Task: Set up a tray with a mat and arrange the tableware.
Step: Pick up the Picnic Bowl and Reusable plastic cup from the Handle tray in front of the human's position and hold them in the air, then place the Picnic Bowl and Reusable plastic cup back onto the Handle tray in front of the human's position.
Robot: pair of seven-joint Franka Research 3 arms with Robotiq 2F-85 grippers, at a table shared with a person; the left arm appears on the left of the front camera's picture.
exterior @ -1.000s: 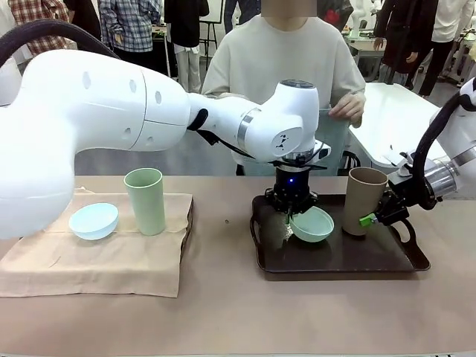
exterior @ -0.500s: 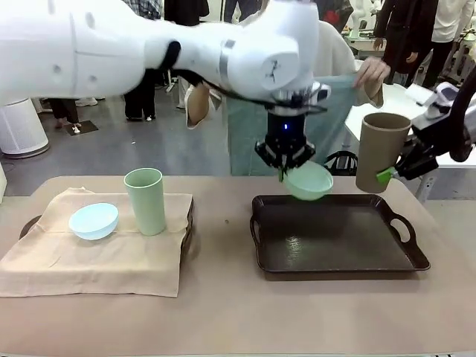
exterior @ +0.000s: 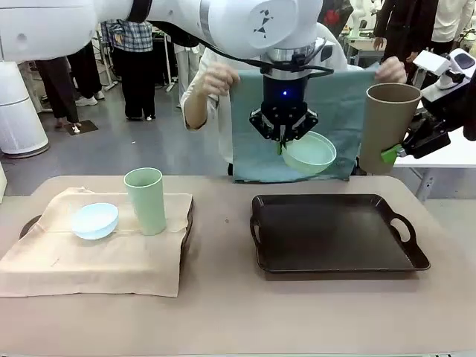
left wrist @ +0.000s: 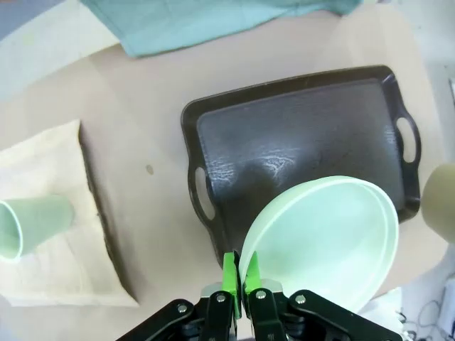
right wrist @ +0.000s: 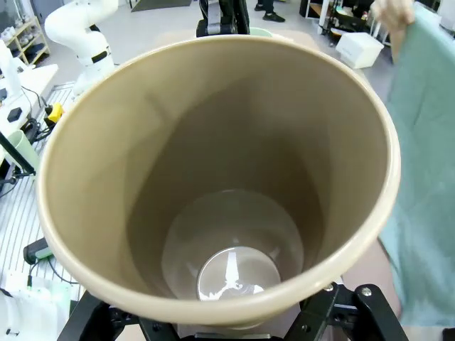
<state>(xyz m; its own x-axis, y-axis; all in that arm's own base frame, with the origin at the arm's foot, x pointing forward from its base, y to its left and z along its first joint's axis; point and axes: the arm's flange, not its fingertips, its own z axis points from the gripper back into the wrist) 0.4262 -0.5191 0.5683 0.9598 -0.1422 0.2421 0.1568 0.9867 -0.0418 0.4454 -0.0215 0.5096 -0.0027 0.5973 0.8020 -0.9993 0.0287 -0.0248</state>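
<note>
Left fingers [left wrist: 229, 273] pinched tight on mint bowl [exterior: 309, 153] rim above dark tray [exterior: 338, 259]; right gripper [exterior: 392, 154] spread wide around tan cup [exterior: 387, 126].

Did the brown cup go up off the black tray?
Yes. The brown cup, held by the right end effector, now hangs well above the black tray where it stood before.

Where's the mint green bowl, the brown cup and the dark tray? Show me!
mint green bowl [exterior: 309, 154], front view, on its outer side wall.
brown cup [exterior: 387, 128], front view, on its side wall.
dark tray [exterior: 335, 236], front view, on its bare floor.
</note>
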